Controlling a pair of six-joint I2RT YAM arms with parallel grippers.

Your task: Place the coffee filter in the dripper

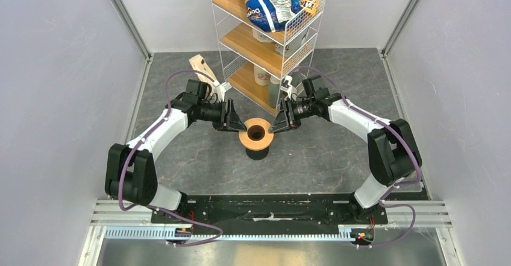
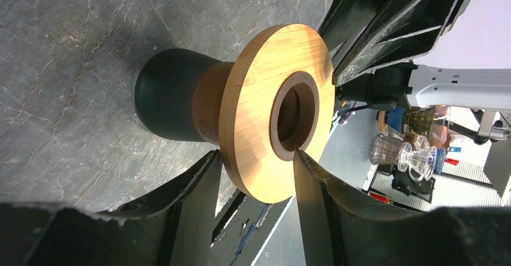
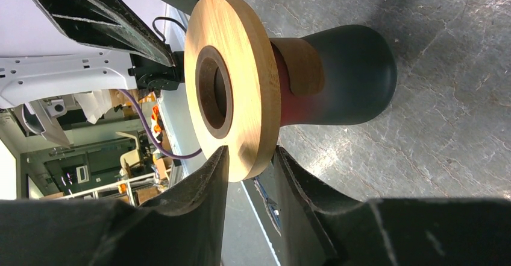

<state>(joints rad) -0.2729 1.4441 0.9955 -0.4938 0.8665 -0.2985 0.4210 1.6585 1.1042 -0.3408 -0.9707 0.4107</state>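
- The grey marbled bench (image 1: 337, 151) is carrying everything, and it is offering open floor on the near side of the work, between the two arm bases.
- The white wire rack with three wooden shelves (image 1: 265, 37) is standing at the far side, just behind both wrists, so any lift backwards is risking a knock against its frame.
- A blue and white crisp bag (image 1: 268, 0) is lying on the top shelf, well above the work.
- The dripper (image 1: 246, 138), a round tan wooden ring on a dark maroon-black cup body, is standing upright at mid-bench between the two arms, its dark centre hole showing bare.
- A beige folded paper piece (image 1: 202, 66) is leaning near the left wrist, beside the rack's foot.
- The left pincer (image 1: 236, 125) is straddling the ring's left rim, fingers part open around the wood's two faces and not pinching it.
- The right pincer (image 1: 277, 124) is opening at the opposite rim, holding nothing.
- The white paper coffee filter is not showing anywhere that I can pick out.
- As I am judging it, the step in hand is steadying the dripper; next, one pincer needs backing outward clear of the rim, then finding the filter.
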